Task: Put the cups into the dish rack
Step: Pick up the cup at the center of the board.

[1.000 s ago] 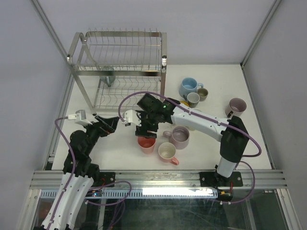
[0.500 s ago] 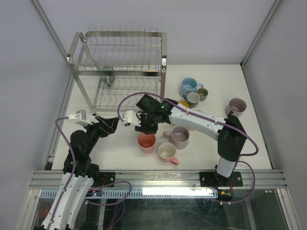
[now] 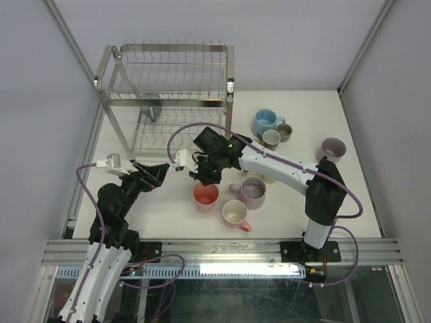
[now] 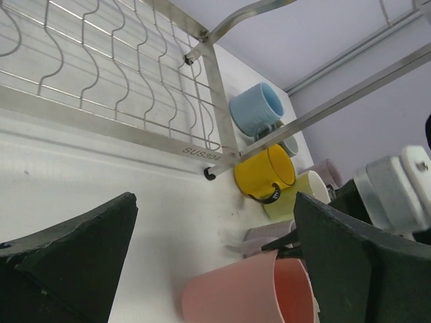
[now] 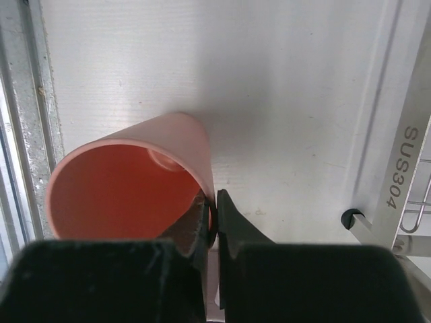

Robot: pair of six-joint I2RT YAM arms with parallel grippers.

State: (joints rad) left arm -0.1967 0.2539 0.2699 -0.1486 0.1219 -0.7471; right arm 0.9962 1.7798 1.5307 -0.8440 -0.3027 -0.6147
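Right wrist view: the right hand [image 5: 212,205], just snapped shut, is pinching the rim of the pink cup [image 5: 128,182], readying it for the rack [image 3: 168,74], while the left hand [image 3: 153,173] is waiting open.

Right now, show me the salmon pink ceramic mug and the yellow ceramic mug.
Salmon pink ceramic mug [image 5: 118,195]: right wrist view, inner wall.
Yellow ceramic mug [image 4: 254,173]: left wrist view, outer side.

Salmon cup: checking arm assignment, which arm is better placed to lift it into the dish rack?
Right. The right gripper grips the salmon cup by its rim, one finger inside, one outside. The left gripper hangs open and empty.
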